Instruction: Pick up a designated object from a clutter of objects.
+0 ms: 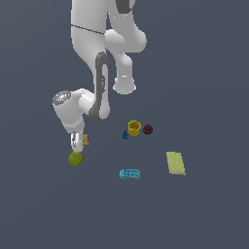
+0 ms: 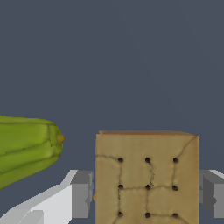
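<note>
The designated object, a tan block with dotted markings, fills the space between my gripper's two grey fingers. A thin sliver of gap shows on each side, so the gripper is open and straddling it. In the exterior view my gripper is low at the exterior view's left, and only part of the tan block shows beside it. The green lump lies just in front of the gripper and appears large in the wrist view. The rest of the clutter lies further toward the exterior view's right.
A yellow cup, a dark red ball and a tiny blue piece sit together mid-scene. A cyan block and a yellow-green slab lie nearer the front. The arm's white links rise above the gripper.
</note>
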Action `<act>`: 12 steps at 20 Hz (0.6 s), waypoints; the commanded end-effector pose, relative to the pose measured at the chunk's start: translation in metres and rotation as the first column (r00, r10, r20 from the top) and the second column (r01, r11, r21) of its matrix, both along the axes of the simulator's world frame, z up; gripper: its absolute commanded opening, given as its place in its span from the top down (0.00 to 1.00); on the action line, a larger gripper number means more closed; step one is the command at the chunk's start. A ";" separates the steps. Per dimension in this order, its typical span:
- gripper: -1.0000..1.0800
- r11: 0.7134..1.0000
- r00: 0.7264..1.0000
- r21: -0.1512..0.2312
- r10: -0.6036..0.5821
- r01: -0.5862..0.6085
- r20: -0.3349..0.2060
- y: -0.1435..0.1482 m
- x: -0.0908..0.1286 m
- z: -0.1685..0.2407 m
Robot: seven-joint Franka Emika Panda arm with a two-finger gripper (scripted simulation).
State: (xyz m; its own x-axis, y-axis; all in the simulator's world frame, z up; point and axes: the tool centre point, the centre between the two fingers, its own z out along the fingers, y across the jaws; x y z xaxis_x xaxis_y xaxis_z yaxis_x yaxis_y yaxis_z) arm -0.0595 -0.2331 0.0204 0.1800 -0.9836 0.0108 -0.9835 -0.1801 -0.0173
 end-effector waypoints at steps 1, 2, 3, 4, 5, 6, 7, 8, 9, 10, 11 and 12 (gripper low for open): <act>1.00 1.000 1.000 0.008 0.006 -0.006 -0.019 0.006 -0.005 -0.010; 1.00 1.000 1.000 0.008 0.006 -0.006 -0.019 0.006 -0.005 -0.010; 1.00 1.000 1.000 0.008 0.006 -0.006 -0.019 0.006 -0.005 -0.010; 1.00 1.000 1.000 0.008 0.006 -0.006 -0.019 0.006 -0.005 -0.010; 1.00 1.000 1.000 0.008 0.006 -0.006 -0.019 0.006 -0.005 -0.010; 1.00 1.000 1.000 0.008 0.006 -0.006 -0.019 0.006 -0.005 -0.010; 1.00 1.000 1.000 0.008 0.006 -0.006 -0.019 0.006 -0.005 -0.010; 1.00 1.000 1.000 0.008 0.006 -0.006 -0.019 0.006 -0.005 -0.010; 1.00 1.000 1.000 -0.001 -0.002 0.002 0.001 -0.001 0.000 0.000; 1.00 1.000 1.000 -0.001 -0.002 0.002 0.001 -0.001 0.000 0.000; 1.00 1.000 1.000 -0.001 -0.002 0.002 0.001 -0.001 0.000 0.001; 1.00 1.000 1.000 -0.001 -0.002 0.002 0.001 0.000 0.000 0.002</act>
